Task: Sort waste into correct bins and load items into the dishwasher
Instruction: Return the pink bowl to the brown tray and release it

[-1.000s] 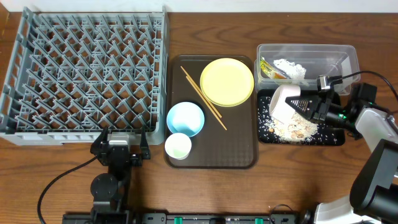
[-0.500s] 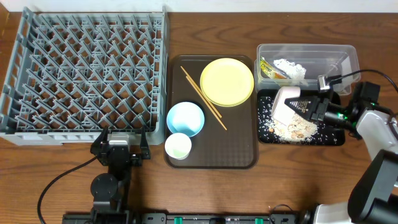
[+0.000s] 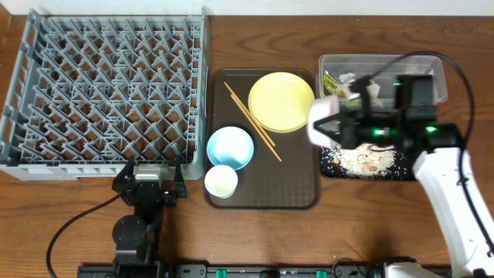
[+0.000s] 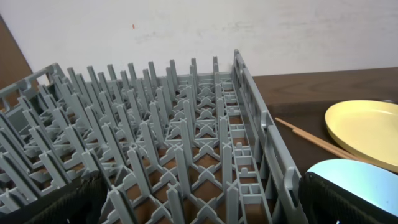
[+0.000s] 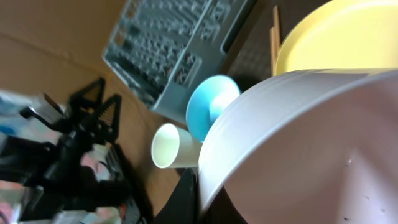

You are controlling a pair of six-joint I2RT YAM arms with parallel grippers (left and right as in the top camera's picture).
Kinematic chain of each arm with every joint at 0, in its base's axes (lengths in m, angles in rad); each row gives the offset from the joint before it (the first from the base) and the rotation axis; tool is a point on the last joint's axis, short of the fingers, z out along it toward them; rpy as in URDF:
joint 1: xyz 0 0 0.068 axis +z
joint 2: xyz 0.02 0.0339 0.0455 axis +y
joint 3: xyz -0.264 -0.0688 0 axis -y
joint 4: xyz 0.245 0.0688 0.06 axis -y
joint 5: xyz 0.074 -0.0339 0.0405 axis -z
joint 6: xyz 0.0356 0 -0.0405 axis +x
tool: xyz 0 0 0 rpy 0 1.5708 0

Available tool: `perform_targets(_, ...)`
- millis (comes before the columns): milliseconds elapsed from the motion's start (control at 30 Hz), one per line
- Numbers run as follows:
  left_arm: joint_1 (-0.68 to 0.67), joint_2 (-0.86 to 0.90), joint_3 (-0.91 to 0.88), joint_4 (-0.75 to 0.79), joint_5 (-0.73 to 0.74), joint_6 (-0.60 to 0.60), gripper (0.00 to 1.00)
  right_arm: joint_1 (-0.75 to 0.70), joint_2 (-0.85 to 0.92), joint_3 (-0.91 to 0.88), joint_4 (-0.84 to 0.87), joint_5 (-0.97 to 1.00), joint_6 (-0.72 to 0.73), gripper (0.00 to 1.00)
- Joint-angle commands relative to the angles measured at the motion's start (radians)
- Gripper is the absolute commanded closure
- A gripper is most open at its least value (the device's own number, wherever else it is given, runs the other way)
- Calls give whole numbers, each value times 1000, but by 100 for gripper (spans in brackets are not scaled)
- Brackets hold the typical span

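My right gripper [image 3: 340,127] is shut on the rim of the white-pinkish bowl [image 3: 323,123], held tilted in the air over the right edge of the brown tray; the bowl fills the right wrist view [image 5: 298,143]. Rice-like scraps [image 3: 369,160] lie in the black tray [image 3: 409,171]. The wrapper [image 3: 333,82] and tissue [image 3: 363,81] lie in the clear tub [image 3: 432,68]. The yellow plate [image 3: 281,101], chopsticks [image 3: 251,120], blue bowl [image 3: 230,147] and white cup [image 3: 221,181] sit on the brown tray. My left gripper [image 3: 148,189] is open and empty at the grey dish rack's [image 3: 108,85] front edge.
The dark brown serving tray [image 3: 301,193] lies between the rack and the bins. The left wrist view looks over the rack's pegs [image 4: 174,137] towards the plate [image 4: 367,130] and blue bowl [image 4: 354,180]. The right arm reaches over the black tray.
My right gripper has lifted the white-pinkish bowl off the black tray and carried it left, to the brown tray's right edge. The left arm has not moved.
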Motion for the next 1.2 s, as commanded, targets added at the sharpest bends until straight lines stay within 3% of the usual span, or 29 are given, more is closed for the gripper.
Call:
perform_targets(0,-4,-6,-16,-40,-10,6,1,142,15,6,-12,222,54,99)
perform_targets(200,-4,-6,-16,-40,-9,6,1,397,59,6,-67,597,109,99)
perform_targets(433,-4,-6,-16,-39,-10,6,1,557,175,6,-80,789,120,99)
perform_targets(800,-4,-6,-16,-40,-10,6,1,598,323,6,-94,798,127,98)
perform_targets(933,-4,-6,-16,-39,-10,6,1,598,323,6,-83,793,127,78)
perform_targets(1167,-4,-6,-16,-40,-10,6,1,595,322,40,-87,764,122,73)
